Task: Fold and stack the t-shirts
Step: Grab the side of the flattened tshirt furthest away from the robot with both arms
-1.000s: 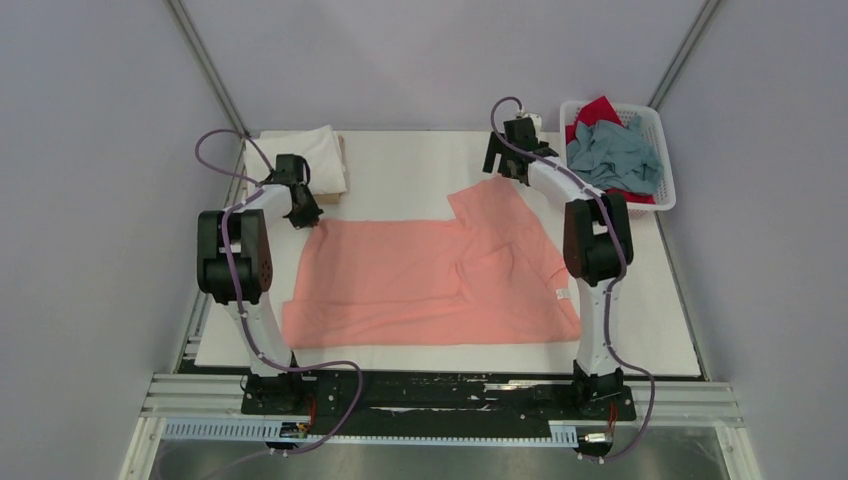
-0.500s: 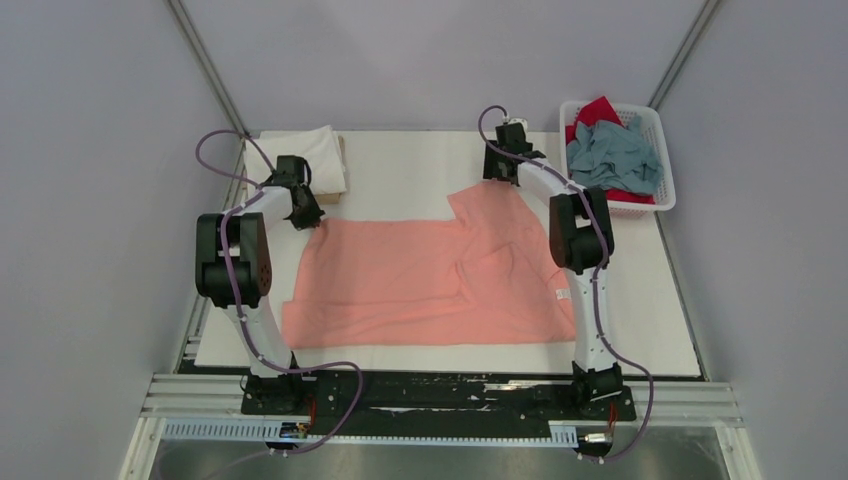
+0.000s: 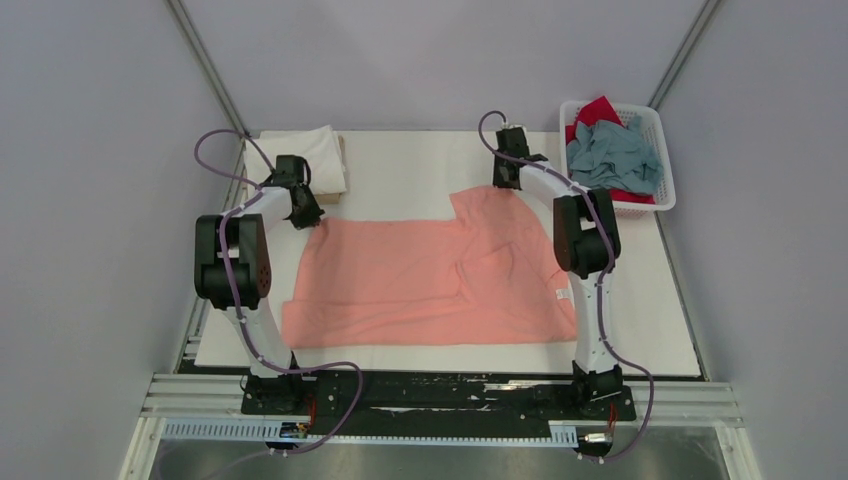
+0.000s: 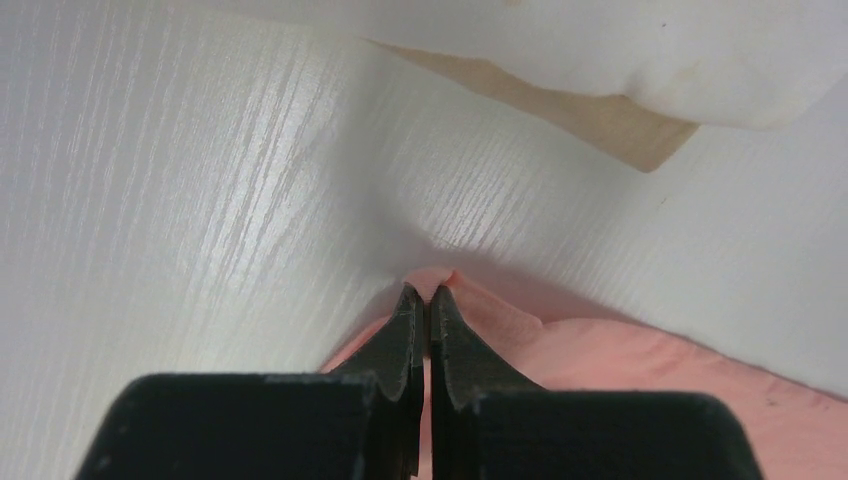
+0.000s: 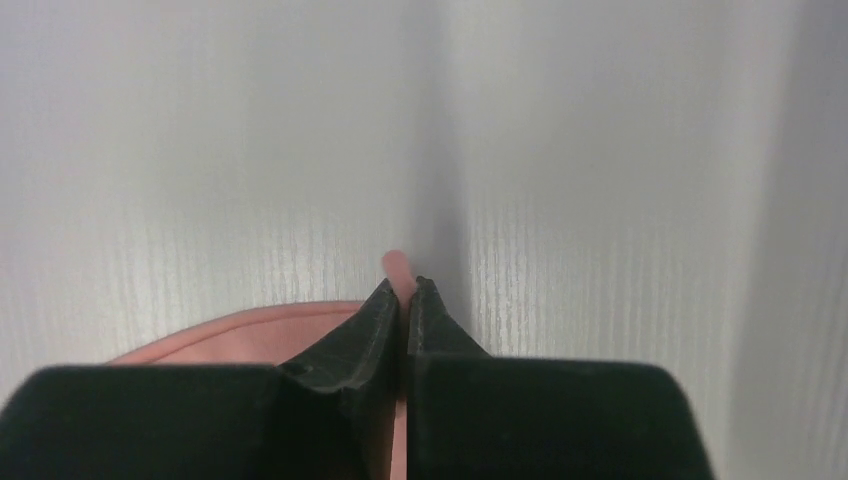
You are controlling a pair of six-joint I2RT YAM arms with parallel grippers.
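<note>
A salmon-pink t-shirt (image 3: 420,280) lies spread across the middle of the white table, its right part creased. My left gripper (image 3: 303,212) is shut on the shirt's far left corner (image 4: 470,305), the cloth pinched between the tips (image 4: 428,296). My right gripper (image 3: 507,178) is shut on the far right corner, where a tip of pink cloth (image 5: 396,266) pokes out between the fingers (image 5: 405,290). A folded white t-shirt (image 3: 300,160) sits at the far left. Grey-blue (image 3: 612,155) and red (image 3: 598,110) t-shirts lie crumpled in the basket.
A white lattice basket (image 3: 665,170) stands at the far right corner. A thin tan board (image 4: 590,115) lies under the folded white shirt, close behind my left gripper. Grey walls close in on both sides of the table (image 3: 420,165).
My right gripper came down onto the shirt's far right corner and shut on it. The left gripper stayed shut on the far left corner without moving.
</note>
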